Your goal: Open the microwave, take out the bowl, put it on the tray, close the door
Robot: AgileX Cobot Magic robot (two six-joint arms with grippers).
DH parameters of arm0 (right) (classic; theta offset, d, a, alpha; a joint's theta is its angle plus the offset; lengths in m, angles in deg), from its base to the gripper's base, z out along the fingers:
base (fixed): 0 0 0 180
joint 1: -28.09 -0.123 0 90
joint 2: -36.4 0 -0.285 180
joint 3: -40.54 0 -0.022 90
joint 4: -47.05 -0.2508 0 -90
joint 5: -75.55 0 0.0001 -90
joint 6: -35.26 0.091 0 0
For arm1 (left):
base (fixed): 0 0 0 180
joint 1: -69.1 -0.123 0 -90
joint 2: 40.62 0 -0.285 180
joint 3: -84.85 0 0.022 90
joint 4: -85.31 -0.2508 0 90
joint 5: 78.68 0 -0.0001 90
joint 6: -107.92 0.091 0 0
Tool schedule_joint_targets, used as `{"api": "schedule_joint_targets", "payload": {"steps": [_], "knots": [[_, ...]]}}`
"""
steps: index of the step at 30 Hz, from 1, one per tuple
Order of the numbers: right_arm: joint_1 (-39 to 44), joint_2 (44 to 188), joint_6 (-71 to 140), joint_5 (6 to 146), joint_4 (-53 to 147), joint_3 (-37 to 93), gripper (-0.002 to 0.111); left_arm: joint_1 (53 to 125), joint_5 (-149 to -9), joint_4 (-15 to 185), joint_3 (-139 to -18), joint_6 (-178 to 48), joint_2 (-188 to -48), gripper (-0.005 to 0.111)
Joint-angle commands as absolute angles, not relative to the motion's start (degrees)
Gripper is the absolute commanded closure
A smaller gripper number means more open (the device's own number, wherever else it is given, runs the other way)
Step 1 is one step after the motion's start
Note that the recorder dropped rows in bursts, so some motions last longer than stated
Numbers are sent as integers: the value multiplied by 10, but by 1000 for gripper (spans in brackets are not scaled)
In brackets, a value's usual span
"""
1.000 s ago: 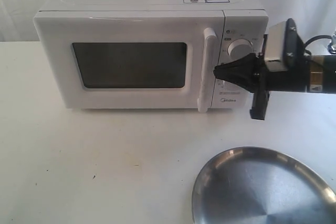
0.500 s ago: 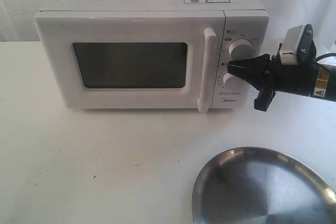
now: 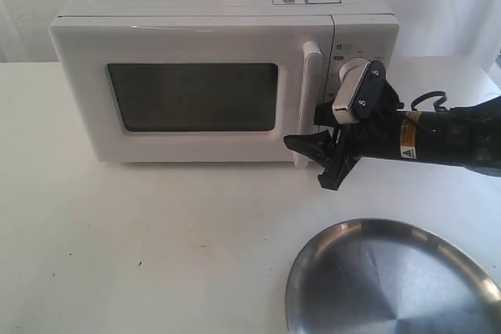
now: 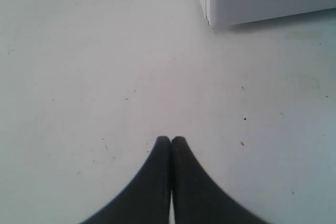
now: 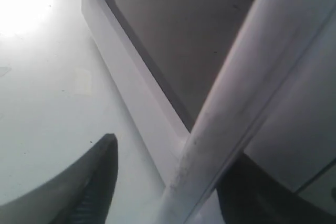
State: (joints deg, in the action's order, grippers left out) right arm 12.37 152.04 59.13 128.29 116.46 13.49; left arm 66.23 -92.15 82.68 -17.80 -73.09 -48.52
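- The tray (image 3: 391, 287) lies on the surface (image 3: 156, 232) in front of the microwave (image 3: 196, 5), toward its knob side and well apart from it.
- The left pincer (image 4: 171, 141) is over the surface off a lower corner of the microwave, its tips pressed together with nothing between them.
- The right pincer (image 3: 307, 132) stands open at the microwave's front, its fingers (image 5: 92, 182) either side of the lower end of the handle (image 3: 311, 76).
- The door (image 3: 86, 91) sits shut, flush in the microwave's front.
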Motion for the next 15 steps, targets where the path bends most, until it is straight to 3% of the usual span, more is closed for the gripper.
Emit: {"api": "schedule_joint_targets", "payload": {"steps": [1,15], "knots": [[84,1521,560,1325,1159,153,67,665,-921,831,-179,-733,-484,107],[56,1537,547,1418,1188,166,108,665,-921,831,-179,-733,-484,107]]}}
